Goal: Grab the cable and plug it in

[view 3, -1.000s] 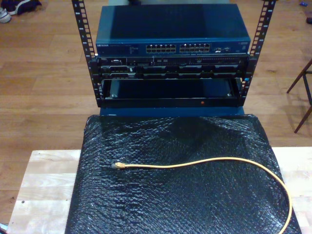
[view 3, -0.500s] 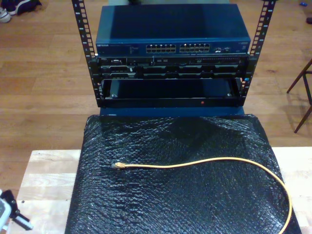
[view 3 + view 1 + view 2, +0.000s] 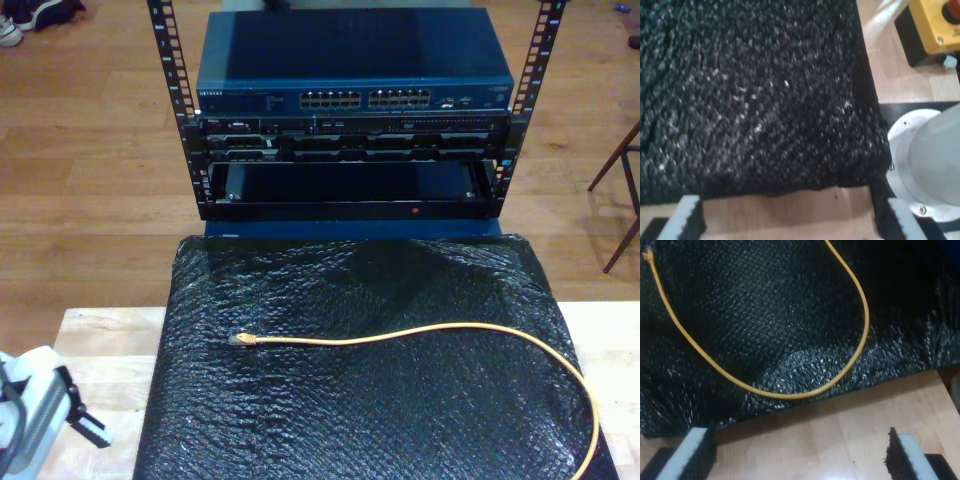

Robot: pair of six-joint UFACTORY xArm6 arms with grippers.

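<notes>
My first gripper (image 3: 789, 220) is seen with jaws apart over bare wood at the black mat's (image 3: 400, 290) edge. My second gripper (image 3: 799, 452) is likewise held apart, nothing between its pads. The cable (image 3: 420, 334) is laid across the mat in the lower half of the exterior view, its plug (image 3: 240, 340) left of centre. The rack (image 3: 350, 110) is set along the top.

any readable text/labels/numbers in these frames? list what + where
"NETGEAR": small white brand mark on the front panel of the blue network switch, towards the exterior view's left; barely legible.
Port and LED markings on the switch and the rack units below: too small and blurred.
Yellow button box: no readable text.
</notes>
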